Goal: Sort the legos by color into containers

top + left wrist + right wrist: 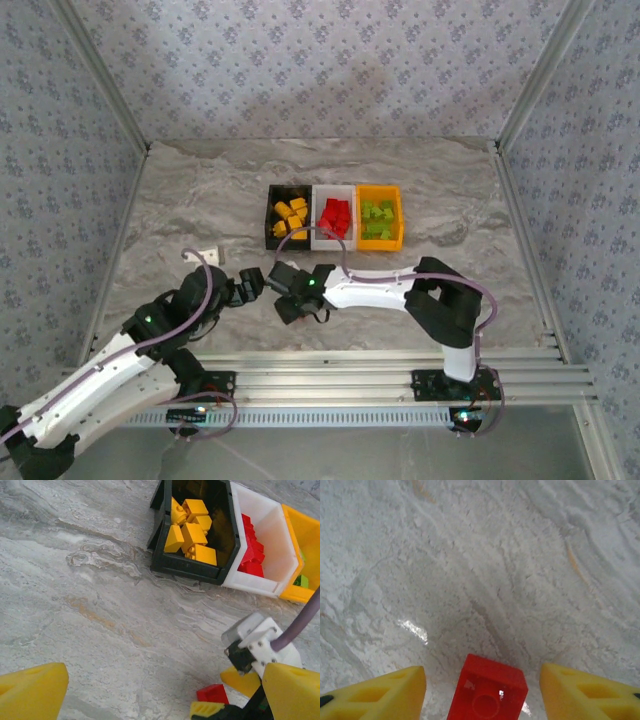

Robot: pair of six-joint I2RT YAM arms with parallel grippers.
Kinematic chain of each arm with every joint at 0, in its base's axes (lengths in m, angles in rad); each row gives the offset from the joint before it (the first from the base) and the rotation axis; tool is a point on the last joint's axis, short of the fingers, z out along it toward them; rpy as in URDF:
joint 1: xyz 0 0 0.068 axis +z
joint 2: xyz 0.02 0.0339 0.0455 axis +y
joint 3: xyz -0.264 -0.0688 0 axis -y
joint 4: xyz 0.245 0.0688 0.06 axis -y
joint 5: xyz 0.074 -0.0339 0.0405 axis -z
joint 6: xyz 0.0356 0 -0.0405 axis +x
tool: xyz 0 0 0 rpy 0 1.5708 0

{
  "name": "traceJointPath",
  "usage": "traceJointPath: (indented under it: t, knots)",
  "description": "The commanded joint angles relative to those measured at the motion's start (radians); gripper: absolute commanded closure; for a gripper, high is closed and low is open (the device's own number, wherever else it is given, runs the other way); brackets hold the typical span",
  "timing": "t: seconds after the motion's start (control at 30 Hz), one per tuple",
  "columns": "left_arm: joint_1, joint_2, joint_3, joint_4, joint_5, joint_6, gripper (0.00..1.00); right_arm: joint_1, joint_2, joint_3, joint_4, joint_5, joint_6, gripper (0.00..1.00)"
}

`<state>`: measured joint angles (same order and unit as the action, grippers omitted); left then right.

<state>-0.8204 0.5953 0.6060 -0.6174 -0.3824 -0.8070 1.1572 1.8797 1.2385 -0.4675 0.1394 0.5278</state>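
Observation:
A red lego point(487, 692) lies flat on the marble table between the yellow fingers of my right gripper point(482, 690), which is open, with a gap on each side of the brick. The same red lego point(212, 693) appears between the right gripper's fingers point(245, 680) in the left wrist view. My left gripper point(160, 695) is open and holds nothing, just left of the right gripper point(290, 295). The joined containers stand behind: the black bin point(271, 216) holds yellow-orange legos point(291, 215), the white bin point(333, 190) red legos point(334, 216), the orange bin point(380, 189) green legos point(378, 220).
A small white piece point(207, 256) lies on the table left of the left gripper point(255, 285). Aluminium rails point(380, 365) run along the near edge. Patterned walls close in the back and both sides.

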Motion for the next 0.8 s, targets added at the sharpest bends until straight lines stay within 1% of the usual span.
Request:
traceJointPath:
  t: [0.0,0.1,0.23,0.33,0.4,0.5,0.6,0.67,0.77]
  knots:
    - [0.001,-0.008,-0.006,-0.006,-0.020,-0.014,0.01,0.014,0.033,-0.016,-0.044,0.028,-0.002,0.46]
    - [0.003,-0.006,-0.007,-0.006,-0.021,-0.014,0.00,0.019,0.051,-0.014,-0.056,0.023,-0.006,0.49]
    - [0.003,-0.005,-0.008,-0.009,-0.023,-0.011,0.01,0.019,0.035,-0.023,-0.060,0.022,-0.006,0.58]
    - [0.004,-0.002,-0.007,-0.005,-0.023,-0.011,0.01,0.009,-0.015,-0.033,-0.065,0.036,-0.011,0.66]
    - [0.005,0.001,-0.006,-0.001,-0.022,-0.009,0.01,-0.011,-0.072,-0.037,-0.061,0.060,-0.020,0.68]
    - [0.005,0.003,-0.010,0.008,-0.021,-0.008,0.01,-0.080,-0.167,-0.035,-0.073,0.090,-0.055,0.69]
    - [0.006,0.007,-0.018,0.024,-0.019,-0.014,0.01,-0.194,-0.229,-0.004,-0.081,0.094,-0.089,0.69]
    - [0.006,0.012,-0.024,0.034,-0.017,-0.017,0.01,-0.272,-0.231,0.023,-0.079,0.090,-0.112,0.70]
    - [0.005,0.023,-0.029,0.047,-0.011,-0.021,0.00,-0.354,-0.177,0.086,-0.073,0.093,-0.139,0.69]
